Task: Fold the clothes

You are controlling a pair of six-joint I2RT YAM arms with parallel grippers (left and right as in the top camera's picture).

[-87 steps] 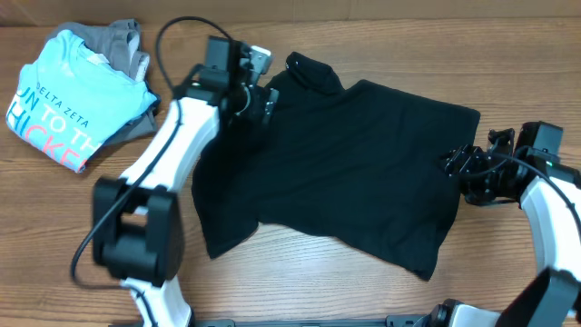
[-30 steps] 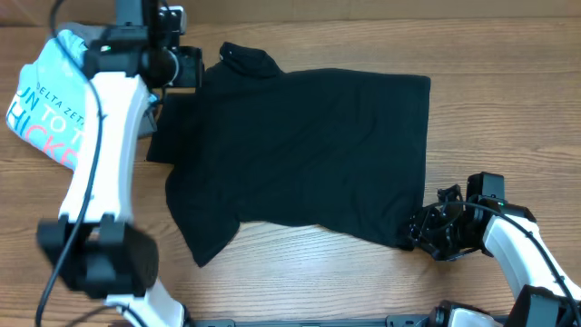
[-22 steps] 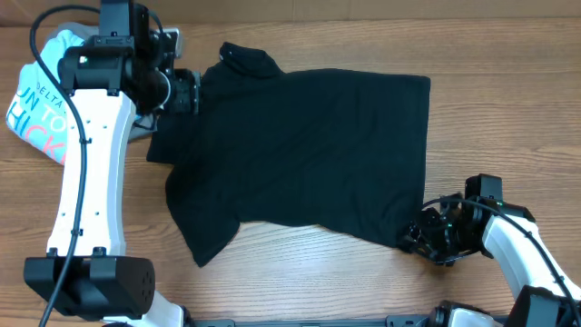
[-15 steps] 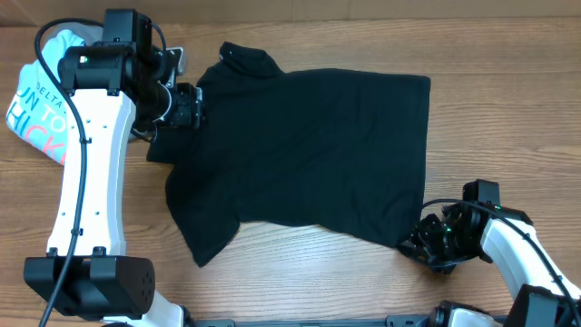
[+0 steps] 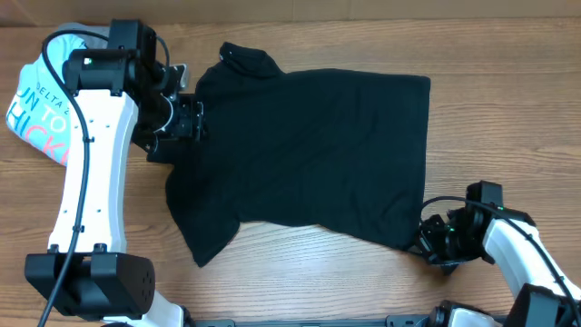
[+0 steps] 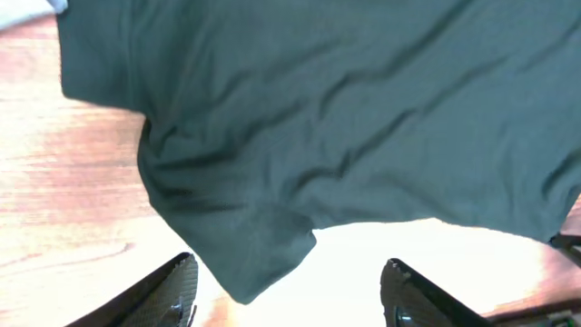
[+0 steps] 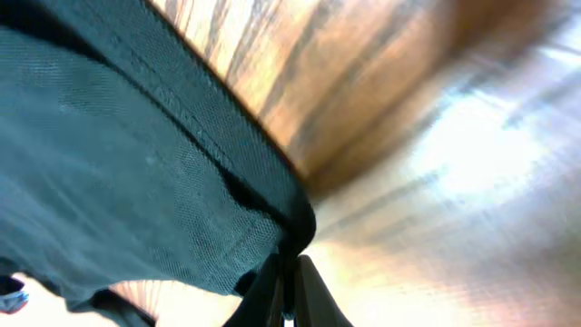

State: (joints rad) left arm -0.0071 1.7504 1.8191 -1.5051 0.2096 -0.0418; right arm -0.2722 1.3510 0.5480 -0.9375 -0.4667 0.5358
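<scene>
On the wooden surface [image 5: 300, 277] the black T-shirt [image 5: 309, 154] lies spread flat. The right pincer [image 7: 289, 277] pinches its hem corner thinly; the left pincer [image 6: 290, 282] gapes empty above its sleeve. A one-sided pull could slip free or skew it.

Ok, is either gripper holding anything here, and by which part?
The right gripper is shut on the black T-shirt, pinching its hem at a corner. The left gripper is open above the sleeve, holding nothing.
</scene>
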